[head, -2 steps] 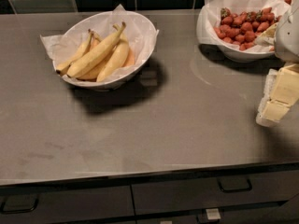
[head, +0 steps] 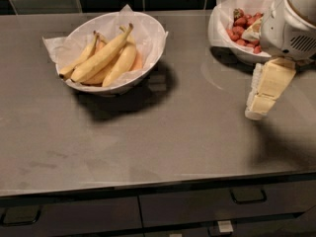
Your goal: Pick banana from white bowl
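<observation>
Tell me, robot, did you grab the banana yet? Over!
Tool hangs over the counter by the strawberry bowl, far from banana. Banana lies on top in white bowl, untouched. Nothing between them.

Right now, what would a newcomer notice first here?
The white bowl at the left rear of the counter stands out, piled with yellow bananas, the long banana on top. At the right edge the robot's cream tool hangs over the counter, well apart from that bowl, in front of a second bowl of strawberries.

Banana [head: 101, 57] in white bowl [head: 140, 75]; gripper [head: 257, 107] far right, well apart.
</observation>
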